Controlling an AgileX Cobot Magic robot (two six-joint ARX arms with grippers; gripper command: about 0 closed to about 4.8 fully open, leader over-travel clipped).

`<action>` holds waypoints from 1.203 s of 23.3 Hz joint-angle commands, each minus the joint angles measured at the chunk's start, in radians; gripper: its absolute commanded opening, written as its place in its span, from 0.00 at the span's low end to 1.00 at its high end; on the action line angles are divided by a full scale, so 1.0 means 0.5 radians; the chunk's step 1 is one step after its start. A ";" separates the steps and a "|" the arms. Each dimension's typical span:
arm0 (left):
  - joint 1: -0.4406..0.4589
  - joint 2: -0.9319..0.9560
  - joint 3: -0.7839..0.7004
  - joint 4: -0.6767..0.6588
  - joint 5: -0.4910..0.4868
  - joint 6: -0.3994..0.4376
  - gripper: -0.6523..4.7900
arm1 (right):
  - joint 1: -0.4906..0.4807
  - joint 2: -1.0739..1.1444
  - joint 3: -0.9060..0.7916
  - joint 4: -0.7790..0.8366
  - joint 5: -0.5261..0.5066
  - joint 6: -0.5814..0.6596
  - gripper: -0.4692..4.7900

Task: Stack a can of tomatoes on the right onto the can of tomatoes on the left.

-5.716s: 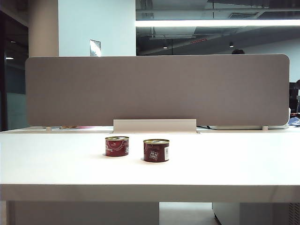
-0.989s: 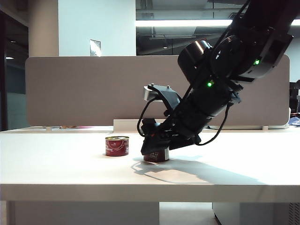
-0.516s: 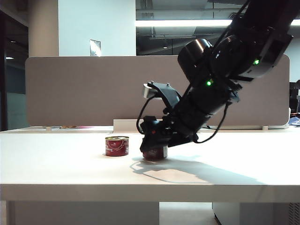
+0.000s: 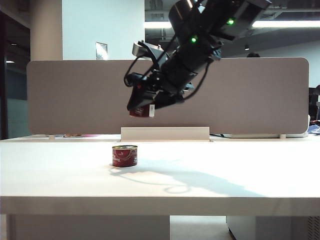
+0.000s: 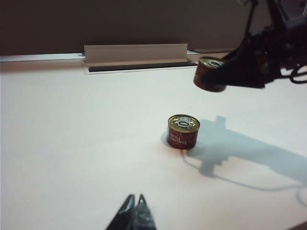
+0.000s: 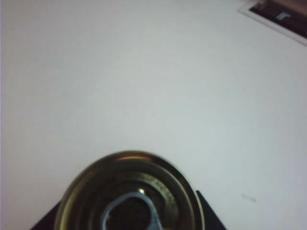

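Note:
One red tomato can (image 4: pixel 124 155) with a gold pull-tab lid stands on the white table (image 4: pixel 250 170); the left wrist view shows this can (image 5: pixel 183 131) too. My right gripper (image 4: pixel 141 109) is shut on the other tomato can (image 4: pixel 143 111) and holds it high in the air, up and slightly right of the standing one. In the right wrist view the held can's lid (image 6: pixel 129 191) fills the space between the dark fingers (image 6: pixel 209 216). From the left wrist view the held can (image 5: pixel 209 76) hangs beyond the standing one. My left gripper (image 5: pixel 135 207) is shut and empty, hovering well short of both cans.
A grey partition panel (image 4: pixel 167 95) runs along the back of the table, with a white bracket (image 4: pixel 165 134) at its foot. The right arm's shadow (image 4: pixel 185 180) lies across the tabletop. The table's front edge (image 4: pixel 160 205) is near the camera.
The right gripper closed on the right-hand can and lifted it off the table, up and to the left. The other can and the left arm have not moved.

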 commanded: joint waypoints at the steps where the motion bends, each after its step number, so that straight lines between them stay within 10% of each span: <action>1: 0.001 0.002 0.006 0.014 0.005 0.002 0.11 | 0.004 0.075 0.127 -0.100 -0.016 0.011 0.47; 28: 0.001 0.002 0.006 -0.002 0.006 0.002 0.11 | 0.078 0.348 0.304 -0.170 -0.059 0.016 0.47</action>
